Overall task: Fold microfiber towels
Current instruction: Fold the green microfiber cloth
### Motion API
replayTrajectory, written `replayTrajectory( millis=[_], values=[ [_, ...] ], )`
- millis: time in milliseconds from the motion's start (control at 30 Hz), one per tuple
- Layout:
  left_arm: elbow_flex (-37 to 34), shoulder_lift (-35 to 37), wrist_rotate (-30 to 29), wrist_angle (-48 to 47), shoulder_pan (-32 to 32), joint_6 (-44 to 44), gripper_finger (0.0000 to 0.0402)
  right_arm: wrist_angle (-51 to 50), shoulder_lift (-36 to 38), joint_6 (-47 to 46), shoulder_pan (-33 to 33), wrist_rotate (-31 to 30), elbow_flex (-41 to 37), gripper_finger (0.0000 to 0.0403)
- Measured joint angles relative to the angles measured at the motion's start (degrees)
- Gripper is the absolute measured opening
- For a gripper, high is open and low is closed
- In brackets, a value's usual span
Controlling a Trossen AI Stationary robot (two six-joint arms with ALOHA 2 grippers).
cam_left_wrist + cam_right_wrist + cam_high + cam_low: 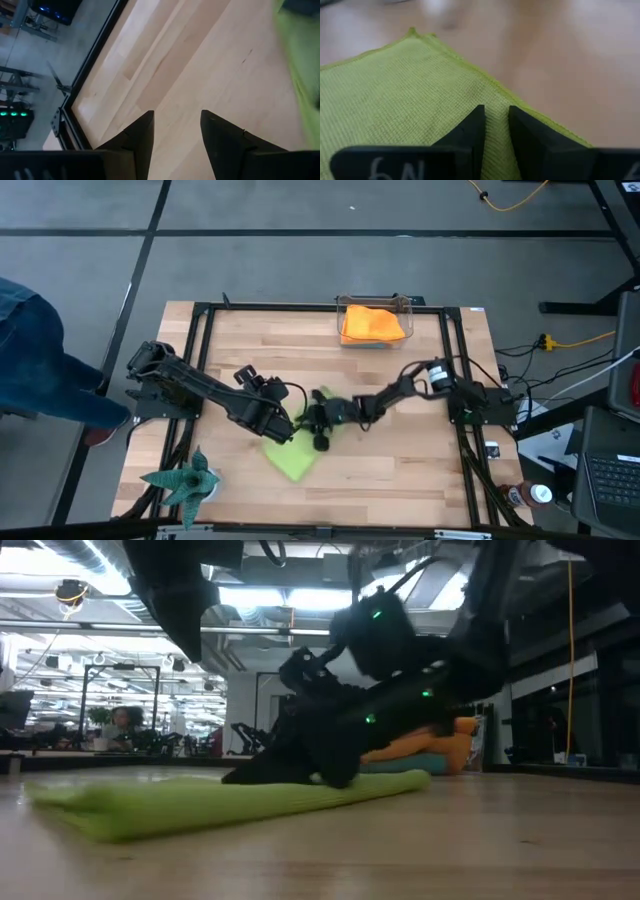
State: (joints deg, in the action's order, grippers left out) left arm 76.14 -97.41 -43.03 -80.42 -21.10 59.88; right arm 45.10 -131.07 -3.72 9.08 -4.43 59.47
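A lime green towel (291, 458) lies flat on the wooden table, near its middle. My right gripper (496, 117) is down on the towel close to one hemmed edge, its fingers a narrow gap apart, with green cloth showing in the gap. In the low view its dark body (330, 745) sits low over the towel (220, 802). My left gripper (176, 122) hangs open above bare wood beside the towel (300, 60), holding nothing. Orange towels (372, 323) lie in a clear bin at the far edge; a teal one (400, 766) shows under them. My right gripper rests its fingertips (475, 120) on the towel's top face just inside a hemmed edge (520, 102), slanting down from the table's right side. The towel stays flat on the table. I cannot tell if any cloth is caught between the fingers.
A dark green spiky plant figure (185, 478) stands at the near left corner. The clear bin (345, 302) sits at the far edge. A black frame (200, 360) rims the table. A person's leg (30, 360) shows at the left, beyond the table.
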Motion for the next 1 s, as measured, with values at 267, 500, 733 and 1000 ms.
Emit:
replayTrajectory(
  millis=[267, 500, 733, 1000],
  values=[
    [0.0, 0.0, 0.1, 0.1, -0.8, 0.0, 0.0154, -11.6, -0.2, 11.9, -10.3, 37.3, 5.1, 0.0094],
    [0.0, 0.0, 0.7, 0.0, -1.2, 0.0, 0.0154, -20.9, 2.9, 10.8, -11.0, 45.3, 11.3, 0.0094],
    [0.0, 0.0, 0.7, 0.0, -2.2, 0.0, 0.0154, -28.7, 8.9, 4.0, -6.6, 21.3, 12.0, 0.0094],
    [0.0, 0.0, 0.5, 0.0, -3.8, 1.4, 0.0154, -14.9, 9.0, -4.8, 4.4, -8.3, 3.3, 0.0094]
  ],
)
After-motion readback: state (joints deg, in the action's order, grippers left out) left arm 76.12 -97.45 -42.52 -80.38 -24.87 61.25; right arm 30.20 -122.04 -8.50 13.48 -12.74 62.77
